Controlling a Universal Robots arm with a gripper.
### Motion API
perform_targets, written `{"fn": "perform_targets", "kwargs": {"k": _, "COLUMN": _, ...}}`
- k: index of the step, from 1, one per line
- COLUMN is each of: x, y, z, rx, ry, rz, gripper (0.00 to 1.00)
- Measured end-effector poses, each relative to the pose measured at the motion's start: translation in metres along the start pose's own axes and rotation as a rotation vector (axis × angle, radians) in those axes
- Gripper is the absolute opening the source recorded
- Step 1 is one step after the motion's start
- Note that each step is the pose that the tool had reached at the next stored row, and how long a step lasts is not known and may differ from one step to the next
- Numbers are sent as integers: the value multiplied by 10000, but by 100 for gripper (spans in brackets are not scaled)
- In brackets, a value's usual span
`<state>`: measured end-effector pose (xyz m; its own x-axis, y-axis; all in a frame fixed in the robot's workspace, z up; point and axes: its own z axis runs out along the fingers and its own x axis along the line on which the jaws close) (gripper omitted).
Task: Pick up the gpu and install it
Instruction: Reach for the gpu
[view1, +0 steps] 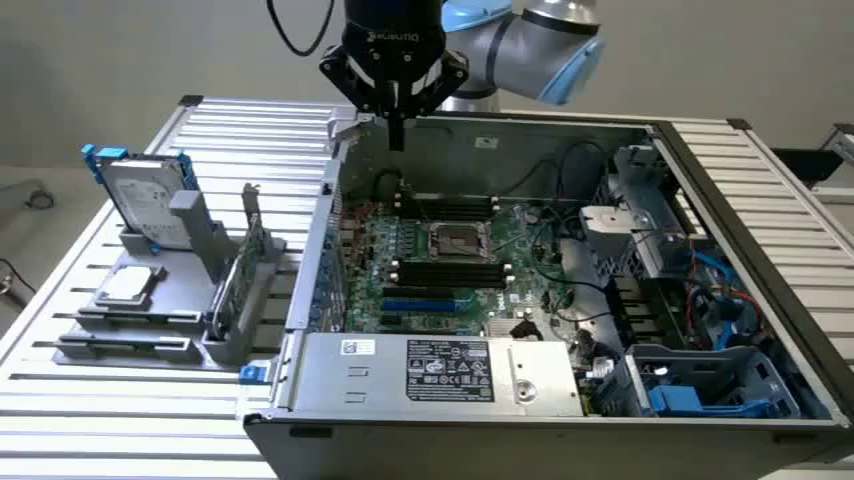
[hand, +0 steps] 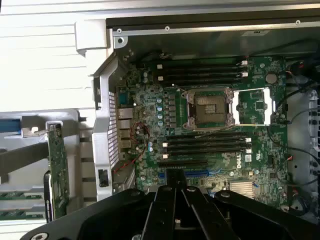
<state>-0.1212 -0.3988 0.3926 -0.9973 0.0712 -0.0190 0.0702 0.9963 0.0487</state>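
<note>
Your gripper (view1: 396, 140) hangs above the rear corner of the open grey metal computer case (view1: 534, 140), its fingers closed together with nothing between them. The case lies on the slatted aluminium desk (view1: 120, 410). Inside it you see the green motherboard (view1: 514, 235) with its open square processor socket (view1: 454, 240), black memory slots (view1: 447, 275), a silver labelled power supply (view1: 447, 372) and a blue plastic drive caddy (view1: 674, 400).

The gpu (hand: 57, 165), a thin green circuit board with a silver end bracket, stands on edge in the grey slotted holder (view1: 127, 350). That holder sits on the desk beside the case, on the exterior view's left, well apart from the gripper. It also carries the silver hard drive with a blue frame (view1: 140, 195) and a small square silver processor chip (view1: 127, 285).
</note>
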Motion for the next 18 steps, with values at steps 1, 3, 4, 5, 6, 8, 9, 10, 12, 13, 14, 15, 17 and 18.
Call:
{"fn": "perform_targets", "kwargs": {"k": 1, "x": 0, "y": 0, "z": 0, "rx": 0, "ry": 0, "rz": 0, "gripper": 11}}
{"fn": "perform_targets", "kwargs": {"k": 3, "x": 0, "y": 0, "z": 0, "rx": 0, "ry": 0, "rz": 0, "gripper": 11}}
{"fn": "perform_targets", "kwargs": {"k": 4, "x": 0, "y": 0, "z": 0, "rx": 0, "ry": 0, "rz": 0, "gripper": 11}}
{"fn": "perform_targets", "kwargs": {"k": 5, "x": 0, "y": 0, "z": 0, "rx": 0, "ry": 0, "rz": 0, "gripper": 11}}
{"fn": "perform_targets", "kwargs": {"k": 6, "x": 0, "y": 0, "z": 0, "rx": 0, "ry": 0, "rz": 0, "gripper": 11}}
{"fn": "perform_targets", "kwargs": {"k": 8, "x": 0, "y": 0, "z": 0, "rx": 0, "ry": 0, "rz": 0, "gripper": 11}}
{"fn": "perform_targets", "kwargs": {"k": 9, "x": 0, "y": 0, "z": 0, "rx": 0, "ry": 0, "rz": 0, "gripper": 11}}
{"fn": "perform_targets", "kwargs": {"k": 10, "x": 0, "y": 0, "z": 0, "rx": 0, "ry": 0, "rz": 0, "gripper": 11}}
{"fn": "perform_targets", "kwargs": {"k": 12, "x": 0, "y": 0, "z": 0, "rx": 0, "ry": 0, "rz": 0, "gripper": 11}}
{"fn": "perform_targets", "kwargs": {"k": 13, "x": 1, "y": 0, "z": 0, "rx": 0, "ry": 0, "rz": 0, "gripper": 11}}
{"fn": "perform_targets", "kwargs": {"k": 14, "x": 14, "y": -1, "z": -1, "rx": 1, "ry": 0, "rz": 2, "gripper": 11}}
{"fn": "perform_targets", "kwargs": {"k": 15, "x": 50, "y": -3, "z": -3, "rx": 3, "ry": 2, "rz": 0, "gripper": 11}}
{"fn": "perform_targets", "kwargs": {"k": 17, "x": 140, "y": -10, "z": -1, "rx": 2, "ry": 10, "rz": 1, "gripper": 11}}
{"fn": "perform_targets", "kwargs": {"k": 18, "x": 185, "y": -13, "z": 0, "rx": 2, "ry": 17, "rz": 1, "gripper": 11}}
